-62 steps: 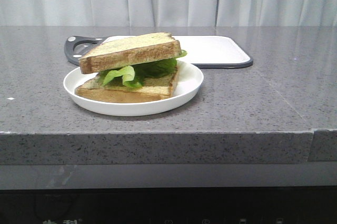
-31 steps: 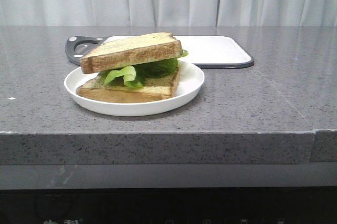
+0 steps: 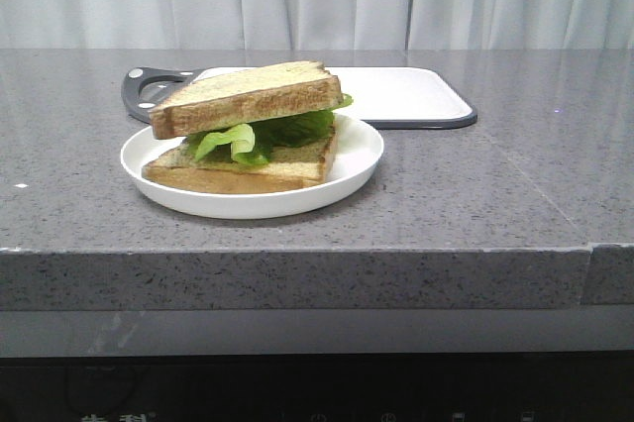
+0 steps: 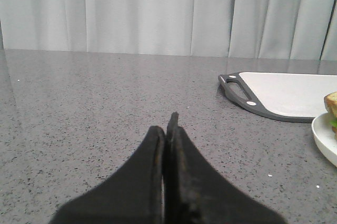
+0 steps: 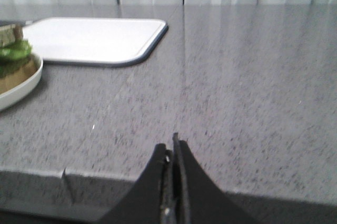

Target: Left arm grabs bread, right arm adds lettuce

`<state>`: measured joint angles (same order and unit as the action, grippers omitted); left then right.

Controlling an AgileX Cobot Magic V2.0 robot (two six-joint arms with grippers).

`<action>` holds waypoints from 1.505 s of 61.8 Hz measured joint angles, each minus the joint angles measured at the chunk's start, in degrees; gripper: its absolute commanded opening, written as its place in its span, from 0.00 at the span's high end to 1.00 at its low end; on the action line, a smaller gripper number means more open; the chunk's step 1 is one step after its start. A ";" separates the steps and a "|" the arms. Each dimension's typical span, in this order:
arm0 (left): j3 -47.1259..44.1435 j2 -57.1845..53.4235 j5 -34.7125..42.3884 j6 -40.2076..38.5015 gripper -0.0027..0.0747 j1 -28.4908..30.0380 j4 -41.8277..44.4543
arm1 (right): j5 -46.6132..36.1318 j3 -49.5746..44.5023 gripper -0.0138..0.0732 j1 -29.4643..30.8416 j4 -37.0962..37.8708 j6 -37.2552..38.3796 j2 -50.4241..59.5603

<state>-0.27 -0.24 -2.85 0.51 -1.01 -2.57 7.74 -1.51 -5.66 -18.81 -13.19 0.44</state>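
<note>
The bread (image 3: 248, 95), a thick slice with brown crust, lies tilted on top of the frilly green lettuce (image 3: 243, 140), which rests on a thinner slice (image 3: 248, 172) in a white plate (image 3: 352, 169). Neither arm shows in the front view. My left gripper (image 4: 167, 124) is shut with nothing in it, low over bare counter well to the left of the plate (image 4: 324, 140). My right gripper (image 5: 169, 145) is also shut and empty, near the counter's front edge, to the right of the plate (image 5: 21, 90) and the lettuce (image 5: 16, 50).
A white cutting board (image 3: 396, 90) with a dark rim and handle lies right behind the plate. The grey speckled counter (image 3: 495, 194) drops off at its front edge. Pale curtains hang behind.
</note>
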 measured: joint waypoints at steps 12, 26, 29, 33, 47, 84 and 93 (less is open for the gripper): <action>0.00 0.00 0.00 0.00 0.99 0.00 0.00 | -5.07 0.00 0.92 0.00 10.15 12.34 0.00; 0.00 0.00 0.00 0.00 0.99 0.00 0.00 | -5.53 0.00 0.92 0.63 13.94 17.23 0.09; 0.00 0.00 0.00 0.00 0.99 0.00 0.00 | -5.53 0.00 0.92 1.12 13.98 17.34 0.09; 0.00 0.00 0.00 0.00 0.99 0.00 0.00 | -5.53 0.00 0.92 1.63 14.07 17.36 0.09; 0.00 0.00 0.00 0.00 0.99 0.00 0.00 | -5.53 0.00 0.92 1.74 15.70 19.39 0.09; 0.00 0.00 0.00 0.00 0.99 0.00 0.00 | -5.87 0.00 0.92 2.21 17.73 21.40 0.09; 0.00 0.00 0.00 0.00 0.99 0.00 0.00 | -5.87 0.00 0.92 2.21 17.73 21.40 0.09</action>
<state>-0.27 -0.24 -2.85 0.51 -1.01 -2.57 1.86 -1.51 -3.45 -1.08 8.21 0.53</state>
